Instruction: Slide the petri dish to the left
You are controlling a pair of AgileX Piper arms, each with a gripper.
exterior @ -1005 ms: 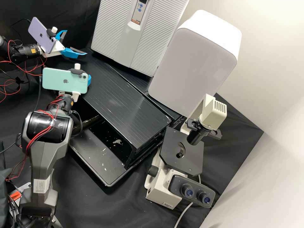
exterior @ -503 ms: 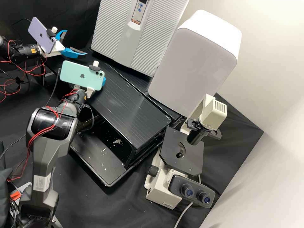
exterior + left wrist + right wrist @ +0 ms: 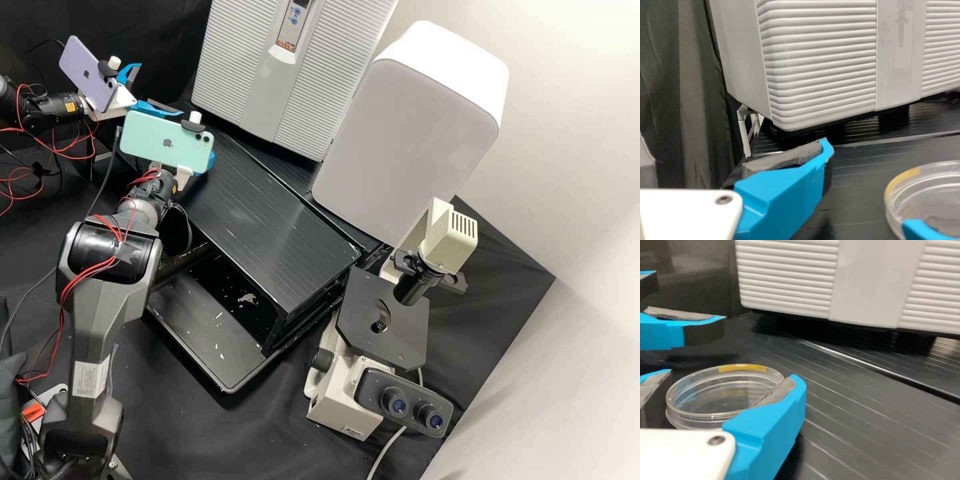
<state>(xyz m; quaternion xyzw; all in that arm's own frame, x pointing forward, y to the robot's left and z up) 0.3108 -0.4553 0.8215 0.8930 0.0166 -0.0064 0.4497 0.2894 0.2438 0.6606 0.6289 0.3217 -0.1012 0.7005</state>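
Spotting petri dish (image 3: 715, 390) over grooved black deck (image 3: 865, 405) by the ribbed white unit (image 3: 790, 275), held between right gripper's (image 3: 730, 377) fingers (image 3: 775, 415); left gripper (image 3: 865, 185) spread. Up high: microscope (image 3: 387, 360), black cloth (image 3: 220, 433), pale wall (image 3: 573, 133).

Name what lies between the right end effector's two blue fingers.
The clear petri dish, held over the ribbed black surface; the right wrist view shows it.

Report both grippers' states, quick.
Left gripper: open, holding nothing.
Right gripper: closed, holding the petri dish.
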